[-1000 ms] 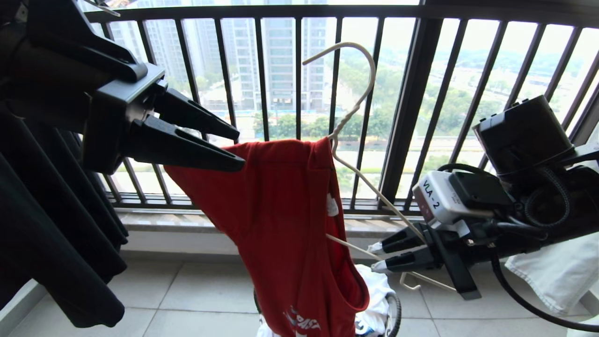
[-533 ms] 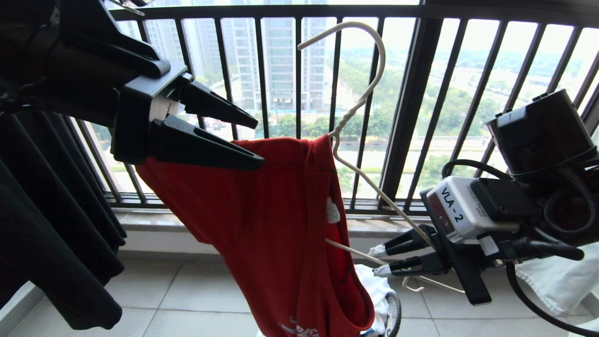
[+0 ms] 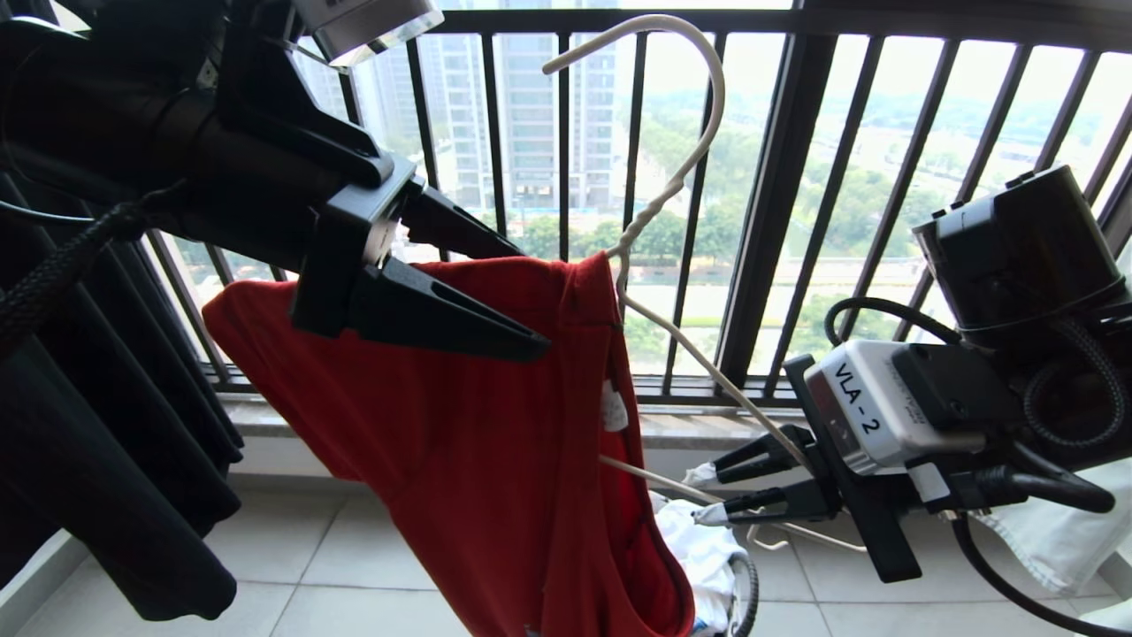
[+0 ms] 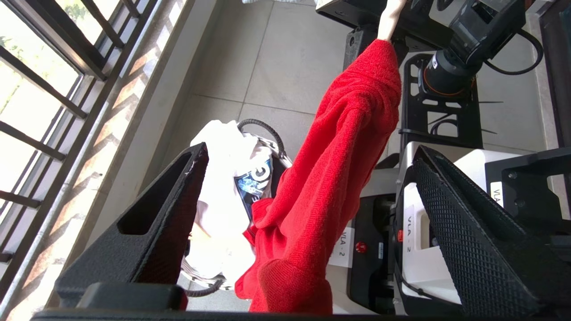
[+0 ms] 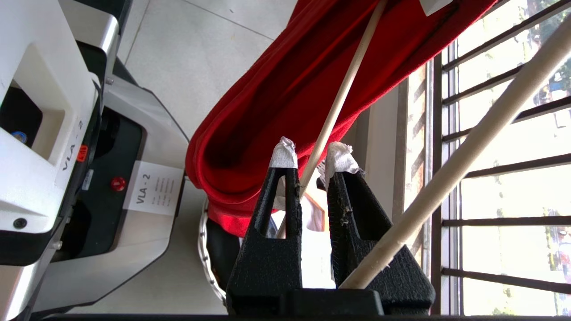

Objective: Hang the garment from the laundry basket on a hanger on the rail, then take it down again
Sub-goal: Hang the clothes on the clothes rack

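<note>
My left end effector [image 3: 522,296] gapes released, straddling the top edge of the red garment [image 3: 495,442], which drapes from one arm of the white hanger [image 3: 672,186]; my right end effector [image 3: 703,494] stays clenched on the hanger's bare lower wire. Black clothes [image 3: 106,442] crowd my left side. Window railing [image 3: 769,203] stands close behind (laundry basket [image 3: 747,588] below, on pale floor tiles [image 3: 354,557]).

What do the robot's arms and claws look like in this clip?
Both arms are black. The left claw has long wedge-shaped black fingers with cross-hatched pads. The right claw has slimmer black fingers with white-wrapped tips. A grey-white box marked "VLA - 2" and looping black cables sit behind it.
</note>
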